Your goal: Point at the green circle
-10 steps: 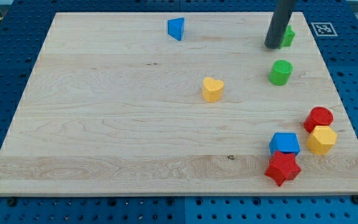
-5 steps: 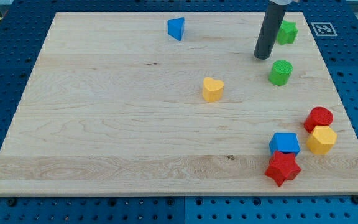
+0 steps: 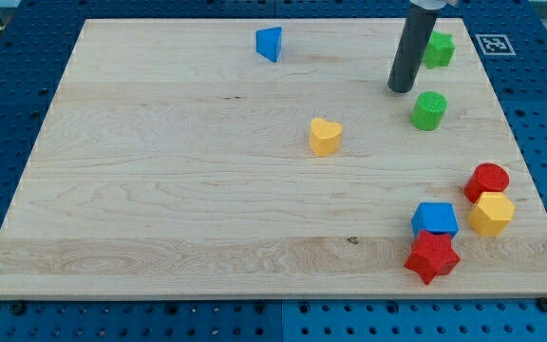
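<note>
The green circle (image 3: pixel 428 110) is a short green cylinder standing on the wooden board (image 3: pixel 160 190) at the view's upper right. My tip (image 3: pixel 402 89) is the lower end of the dark rod that comes down from the view's top. It rests just to the upper left of the green circle, a small gap apart from it. A green star block (image 3: pixel 437 48) lies above the circle, to the right of the rod.
A blue triangle block (image 3: pixel 269 44) sits near the top middle and a yellow heart block (image 3: pixel 325 137) near the centre. At the lower right cluster a red circle (image 3: pixel 487 180), a yellow hexagon (image 3: pixel 491 214), a blue cube (image 3: pixel 435 219) and a red star (image 3: pixel 431 256).
My tip moved down and to the left from beside the green star to just upper left of the green circle, then stayed still. No block moved.
</note>
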Controlling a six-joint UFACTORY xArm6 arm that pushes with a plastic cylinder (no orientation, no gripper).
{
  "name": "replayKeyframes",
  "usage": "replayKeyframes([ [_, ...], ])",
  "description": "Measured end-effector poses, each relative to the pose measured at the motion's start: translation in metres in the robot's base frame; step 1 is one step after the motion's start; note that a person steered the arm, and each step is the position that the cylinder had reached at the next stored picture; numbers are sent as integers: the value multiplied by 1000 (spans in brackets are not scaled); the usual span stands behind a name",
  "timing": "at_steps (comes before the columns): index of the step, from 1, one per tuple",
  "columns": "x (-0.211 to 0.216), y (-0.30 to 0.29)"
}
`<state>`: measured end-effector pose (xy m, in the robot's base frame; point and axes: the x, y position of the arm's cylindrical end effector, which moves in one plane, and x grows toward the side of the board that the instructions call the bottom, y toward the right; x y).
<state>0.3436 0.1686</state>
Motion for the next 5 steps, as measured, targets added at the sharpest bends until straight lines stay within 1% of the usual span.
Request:
replayKeyframes([
  [1,0,0],
  [2,0,15],
  [4,11,86],
  [5,15,89],
])
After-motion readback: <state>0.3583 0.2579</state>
